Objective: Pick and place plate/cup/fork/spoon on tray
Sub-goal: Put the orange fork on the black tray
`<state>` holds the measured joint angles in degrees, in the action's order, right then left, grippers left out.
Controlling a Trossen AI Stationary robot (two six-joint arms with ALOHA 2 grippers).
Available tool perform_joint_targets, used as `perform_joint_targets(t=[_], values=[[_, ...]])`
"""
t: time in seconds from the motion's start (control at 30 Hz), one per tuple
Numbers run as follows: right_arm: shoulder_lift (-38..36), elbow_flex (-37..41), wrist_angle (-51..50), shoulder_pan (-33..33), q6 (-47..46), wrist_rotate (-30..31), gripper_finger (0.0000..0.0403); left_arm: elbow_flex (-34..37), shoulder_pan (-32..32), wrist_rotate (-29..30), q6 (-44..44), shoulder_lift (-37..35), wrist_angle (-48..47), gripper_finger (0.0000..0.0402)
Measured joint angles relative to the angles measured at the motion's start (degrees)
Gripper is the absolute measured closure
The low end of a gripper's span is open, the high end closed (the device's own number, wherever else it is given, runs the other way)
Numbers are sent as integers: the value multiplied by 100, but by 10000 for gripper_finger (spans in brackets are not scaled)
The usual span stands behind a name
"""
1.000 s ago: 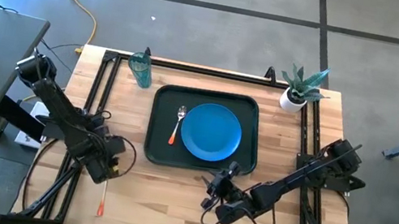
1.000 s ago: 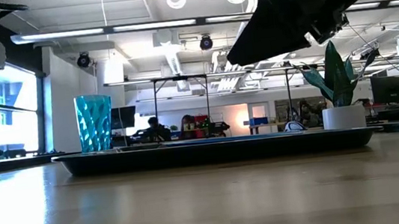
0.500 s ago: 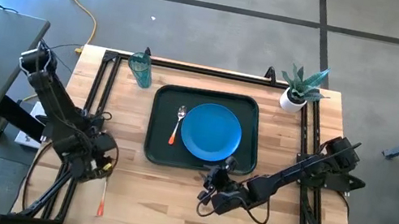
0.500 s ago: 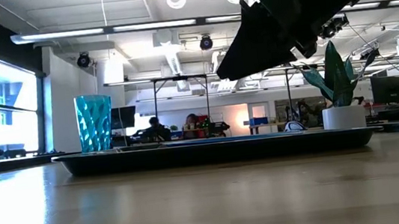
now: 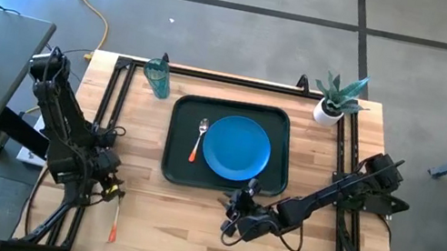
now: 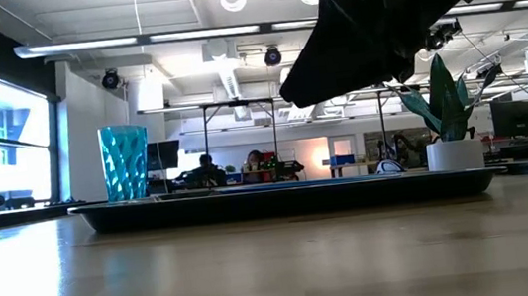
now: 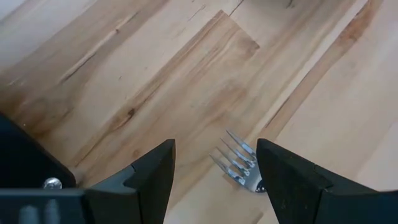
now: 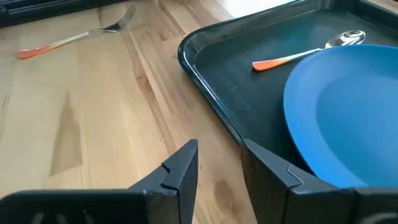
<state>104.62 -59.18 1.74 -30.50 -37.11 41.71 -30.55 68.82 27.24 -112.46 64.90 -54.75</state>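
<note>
The blue plate (image 5: 236,147) and the orange-handled spoon (image 5: 198,141) lie in the dark green tray (image 5: 173,158). The teal cup (image 5: 157,78) stands on the table beyond the tray's far left corner. The fork (image 5: 112,224) lies flat on the wood near the front left. My left gripper (image 5: 107,188) is open above the fork's tine end (image 7: 239,163), touching nothing. My right gripper (image 5: 231,217) hovers just in front of the tray's near edge, its fingers a little apart and empty; the plate (image 8: 348,118), spoon (image 8: 308,53) and fork (image 8: 74,37) show in its wrist view.
A white pot with a green plant (image 5: 333,101) stands at the far right corner. Black rails (image 5: 105,114) run along the table's left, right and far sides. Bare wood lies in front of the tray. In the low view a dark arm (image 6: 398,13) hangs over the tray (image 6: 280,198).
My left gripper has gone toward the table's left edge and now stands over the fork's tine end. My right gripper has gone a little toward the table's left edge. The tableware has not moved.
</note>
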Motion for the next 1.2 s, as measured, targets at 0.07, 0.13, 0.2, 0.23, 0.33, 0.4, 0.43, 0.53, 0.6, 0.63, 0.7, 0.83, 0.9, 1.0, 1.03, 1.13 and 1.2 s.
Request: perform_joint_targets(t=[0.07, 0.13, 0.2, 0.23, 0.33, 0.4, 0.43, 0.53, 0.6, 0.63, 0.7, 0.83, 0.9, 1.0, 1.03, 1.13, 1.2], values=[[0, 0, 2, 0, 4, 2, 289, 0, 28, -6, -40, 0, -12, 187], [0, 0, 3, 0, 5, 2, 289, 0, 26, 26, -136, 7, -23, 187], [0, 0, 18, 0, 8, 4, 289, 3, 12, 33, -228, 43, -12, 188], [0, 0, 20, 0, 5, 4, 289, 32, -19, 10, -283, 69, 39, 188], [0, 0, 22, 0, 8, 4, 289, 229, -147, -206, -225, 156, 451, 192], [0, 0, 22, 0, 8, 4, 289, 409, -232, -326, -115, 221, 851, 196], [0, 0, 22, 0, 8, 4, 289, 480, -273, -343, -67, 250, 991, 198], [0, 0, 22, 2, 10, 4, 289, 627, -373, -409, 69, 307, 1309, 202], [-2, 0, 24, 13, 84, 4, 289, 667, -406, -409, 242, 302, 1411, 207], [0, 0, 30, 13, 122, 7, 289, 673, -423, -409, 346, 297, 1437, 211], [0, 0, 77, 17, 158, 7, 289, 680, -442, -414, 482, 278, 1478, 224], [0, 0, 80, 24, 177, 9, 289, 685, -442, -421, 521, 279, 1554, 270], [0, 0, 93, 24, 226, 9, 289, 688, -442, -411, 550, 280, 1645, 298], [0, 0, 152, 24, 266, 9, 289, 678, -442, -276, 565, 275, 1804, 339], [-1, 0, 157, 24, 266, 9, 289, 678, -442, -214, 618, 275, 1842, 352], [-1, 0, 154, 24, 266, 9, 289, 678, -442, -30, 769, 273, 1946, 386], [0, 0, 155, 24, 268, 9, 289, 674, -442, 34, 779, 273, 1933, 397]])
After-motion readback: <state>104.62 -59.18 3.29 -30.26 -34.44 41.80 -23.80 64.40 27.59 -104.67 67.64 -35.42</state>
